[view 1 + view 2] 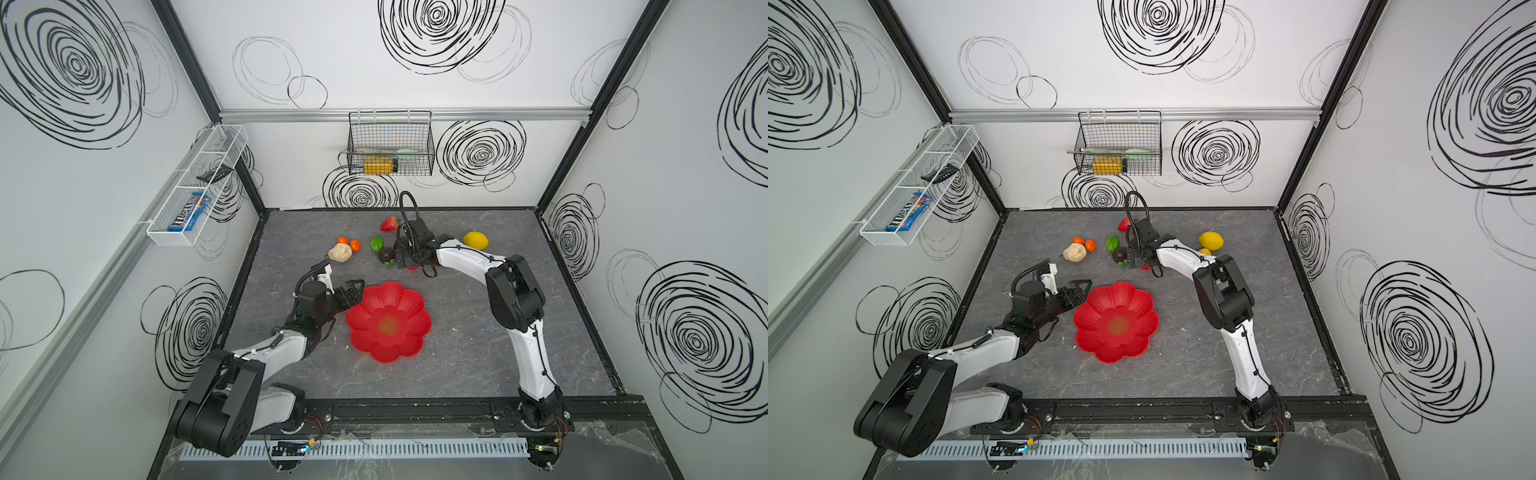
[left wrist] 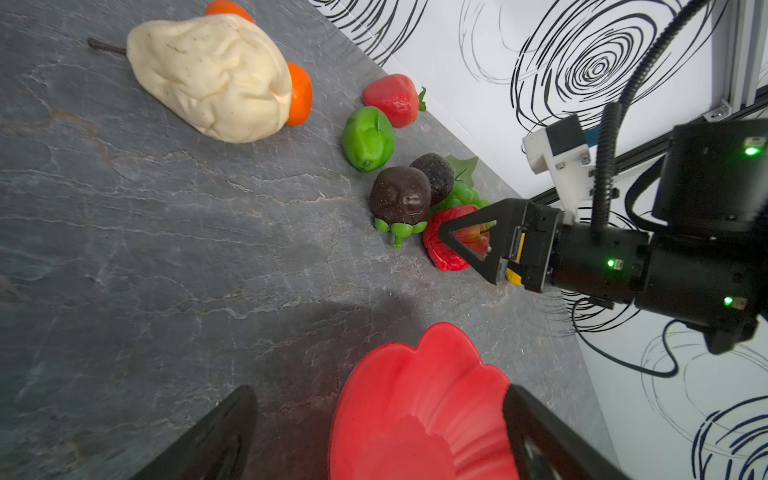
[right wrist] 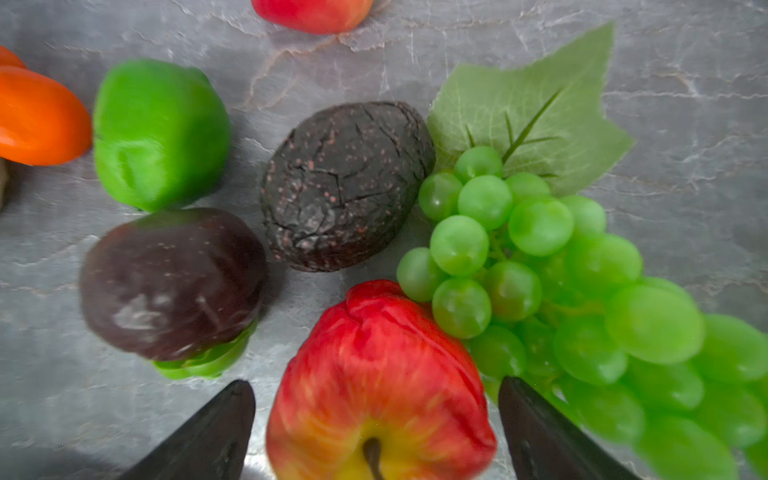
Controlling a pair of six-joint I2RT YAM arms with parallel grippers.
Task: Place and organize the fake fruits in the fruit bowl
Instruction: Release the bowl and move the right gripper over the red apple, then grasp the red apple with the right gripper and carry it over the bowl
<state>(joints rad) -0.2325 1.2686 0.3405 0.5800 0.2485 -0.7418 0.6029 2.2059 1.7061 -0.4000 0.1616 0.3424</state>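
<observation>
The red plastic apple (image 3: 374, 374) lies on the far side of the shallow red flower-rimmed fruit bowl (image 1: 415, 328). Its stem-to-base axis runs along the right gripper (image 3: 375, 382), with the stem end toward the wrist. That gripper's fingers stand wide on either side, not clamped. Green plastic grapes (image 3: 540, 266) touch the apple. The left gripper (image 2: 379, 390), equally spread and holding nothing, straddles the bowl's rim.

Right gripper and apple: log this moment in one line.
right gripper open, jaws astride red apple | left gripper open at fruit bowl rim | fruit bowl empty
</observation>
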